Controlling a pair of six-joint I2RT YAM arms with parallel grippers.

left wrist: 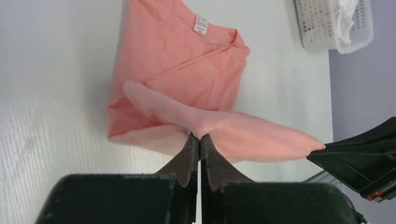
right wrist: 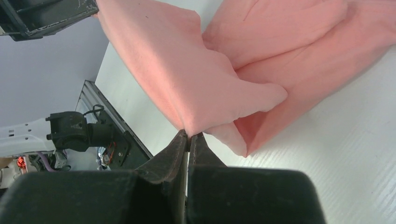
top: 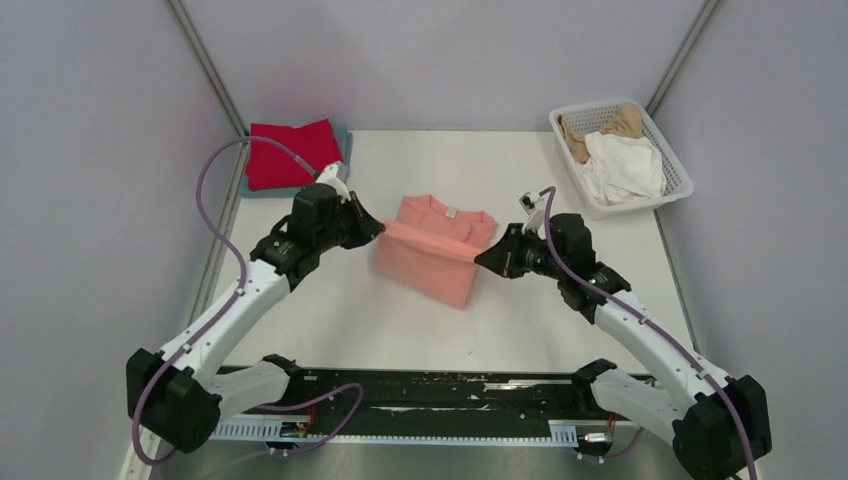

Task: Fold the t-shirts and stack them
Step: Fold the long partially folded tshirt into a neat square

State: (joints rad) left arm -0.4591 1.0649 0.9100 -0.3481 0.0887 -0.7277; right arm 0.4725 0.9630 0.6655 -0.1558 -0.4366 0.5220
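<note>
L gripper [top: 378, 228] & R gripper [top: 481, 258] each clamped on salmon-pink t-shirt [top: 432, 262] edge, stretched straight btwn them; collar half lies flat ahead of both, so likely fold fwd.

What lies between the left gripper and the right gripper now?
The raised edge of the salmon-pink t-shirt spans the gap, pinched at its ends by the left gripper and the right gripper. The top view shows it.

Grey-blue shirt [top: 346, 138] mostly beneath red shirt [top: 290, 153]
</note>
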